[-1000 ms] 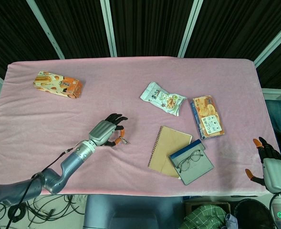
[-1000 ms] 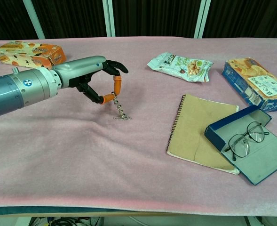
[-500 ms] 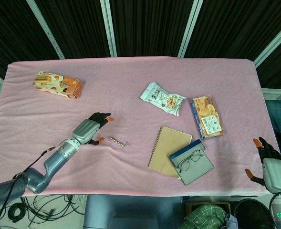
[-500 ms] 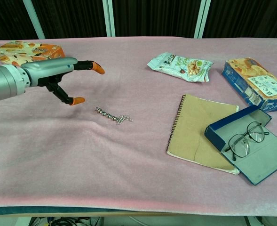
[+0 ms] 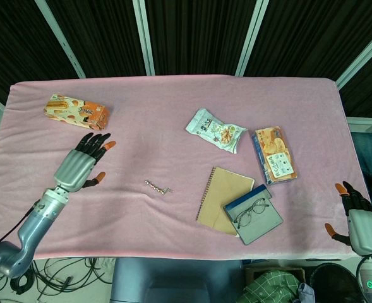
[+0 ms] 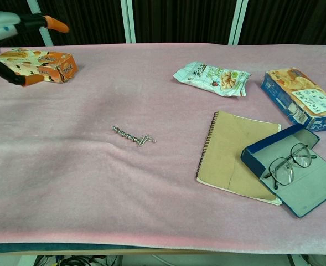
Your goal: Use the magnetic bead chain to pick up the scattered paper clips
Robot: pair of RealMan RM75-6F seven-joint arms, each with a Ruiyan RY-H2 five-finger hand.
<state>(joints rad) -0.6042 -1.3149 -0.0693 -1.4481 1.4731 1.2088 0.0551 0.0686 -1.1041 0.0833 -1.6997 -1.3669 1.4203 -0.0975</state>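
On the cloth: the bead chain (image 6: 127, 134) lies flat mid-table with paper clips (image 6: 146, 139) clinging to its right end.
Change: a second ago I had the chain pinched and dangling; now it is dropped, and my left hand (image 5: 83, 162) has pulled back well left of it, fingers spread, holding nothing.
Meaning: I judge the clips gathered and the chain set down.
Right hand (image 5: 356, 218): parked off the table's right edge, fingers apart, empty.
Room: open cloth all round the chain; notebook (image 6: 237, 155) and snack box (image 6: 36, 62) well apart.
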